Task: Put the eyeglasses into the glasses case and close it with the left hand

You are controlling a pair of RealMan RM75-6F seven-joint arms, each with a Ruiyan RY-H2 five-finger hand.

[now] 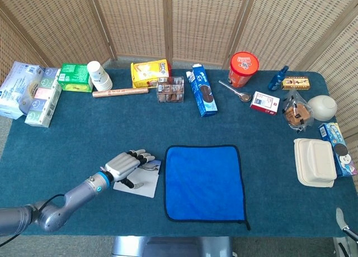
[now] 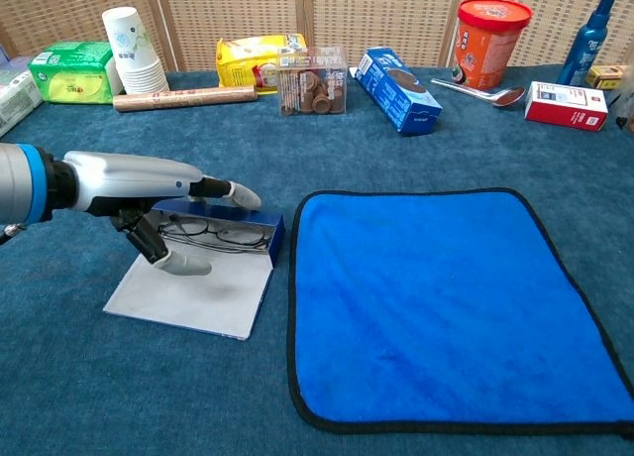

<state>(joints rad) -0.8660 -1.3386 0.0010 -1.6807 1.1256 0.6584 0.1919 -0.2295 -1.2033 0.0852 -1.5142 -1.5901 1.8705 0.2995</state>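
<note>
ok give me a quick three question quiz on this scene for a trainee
1. True or false: the eyeglasses lie in the open glasses case.
2. Which hand is over the case? A) left hand B) right hand
3. Fill in: just right of the case lies a blue ____.

Key: 1 true; 2 A; 3 cloth. The case lid is still open, flat on the table, and the left hand holds nothing that I can make out.

Left hand: silver shell, black joints, blue wrist ring, grey arm.
</note>
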